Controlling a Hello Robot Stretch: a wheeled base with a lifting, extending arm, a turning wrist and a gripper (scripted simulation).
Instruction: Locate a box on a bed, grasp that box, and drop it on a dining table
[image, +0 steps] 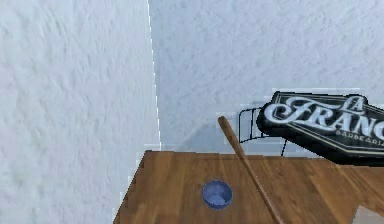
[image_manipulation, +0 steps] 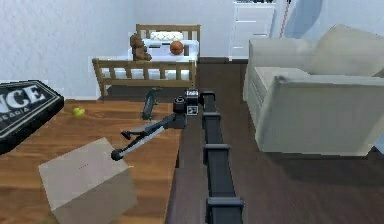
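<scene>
Just left of centre in the arm side view, the gripper (image_manipulation: 128, 146) reached down and leftward from the end of the arm (image_manipulation: 210, 150), its thin fingers slanting toward the upper right corner of a cardboard box (image_manipulation: 85, 185). The box sat at the lower left of the frame on a wooden table (image_manipulation: 110, 128). With it resting on that top right by the fingertips, I could not tell whether the gripper had hold of it or of anything else.

Further up the tabletop lay a small yellow-green ball (image_manipulation: 78, 112), and a black sign (image_manipulation: 20, 108) with white lettering jutted in from the left edge. Beyond the table, at the top of the frame, stood a wooden bed (image_manipulation: 150, 68) with a teddy bear (image_manipulation: 138, 46) and an orange ball (image_manipulation: 177, 47) on it. A pale armchair (image_manipulation: 310, 90) stood at the right. Along the bottom of the forward view a wood top carried a small blue bowl (image: 216, 193) and a long wooden stick (image: 250, 165).

To my eye the work was at its last step: the box was off the bed and on what looked like the dining table. The next move called for making sure the fingers were free of the box, then drawing the arm away without nudging it toward the near edge.
</scene>
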